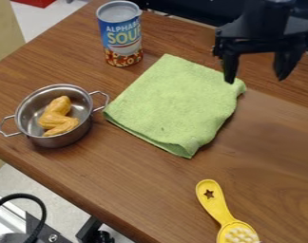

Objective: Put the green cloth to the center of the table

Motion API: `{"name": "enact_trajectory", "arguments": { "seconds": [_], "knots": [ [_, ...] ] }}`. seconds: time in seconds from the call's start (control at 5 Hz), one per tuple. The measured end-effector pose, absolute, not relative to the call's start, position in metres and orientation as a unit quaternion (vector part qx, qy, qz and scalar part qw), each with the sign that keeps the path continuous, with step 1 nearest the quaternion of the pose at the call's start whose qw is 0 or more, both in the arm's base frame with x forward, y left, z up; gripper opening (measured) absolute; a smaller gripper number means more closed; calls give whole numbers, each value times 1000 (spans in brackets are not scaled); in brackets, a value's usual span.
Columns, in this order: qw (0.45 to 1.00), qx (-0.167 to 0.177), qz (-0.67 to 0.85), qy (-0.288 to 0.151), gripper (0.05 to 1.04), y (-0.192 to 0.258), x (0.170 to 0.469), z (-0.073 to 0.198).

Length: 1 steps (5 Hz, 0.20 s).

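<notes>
Green cloth (176, 102), labelled can (121, 35) nearby, black pincer (255, 79) released, seemingly above one corner

The table (131, 178) holds a can (121, 35), pot (69, 137), green cloth (176, 102) and brush (215, 204)

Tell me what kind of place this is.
Probably a robotics lab, with kitchen props laid out for a robot. A black robot gripper hangs over a wooden table that holds a food can and a two-handled metal pot with what looks like toy food inside.
</notes>
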<state>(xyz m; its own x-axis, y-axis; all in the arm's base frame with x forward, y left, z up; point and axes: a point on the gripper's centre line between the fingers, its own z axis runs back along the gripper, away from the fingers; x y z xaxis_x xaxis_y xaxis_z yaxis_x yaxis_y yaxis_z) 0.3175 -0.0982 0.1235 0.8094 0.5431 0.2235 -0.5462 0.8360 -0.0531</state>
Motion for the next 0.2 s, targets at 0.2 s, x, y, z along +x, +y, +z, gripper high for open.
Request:
{"name": "enact_trajectory", "arguments": {
  "seconds": [0.2],
  "knots": [
    [951, 14, 287, -116, 1001, -99, 326, 121]
  ]
}}
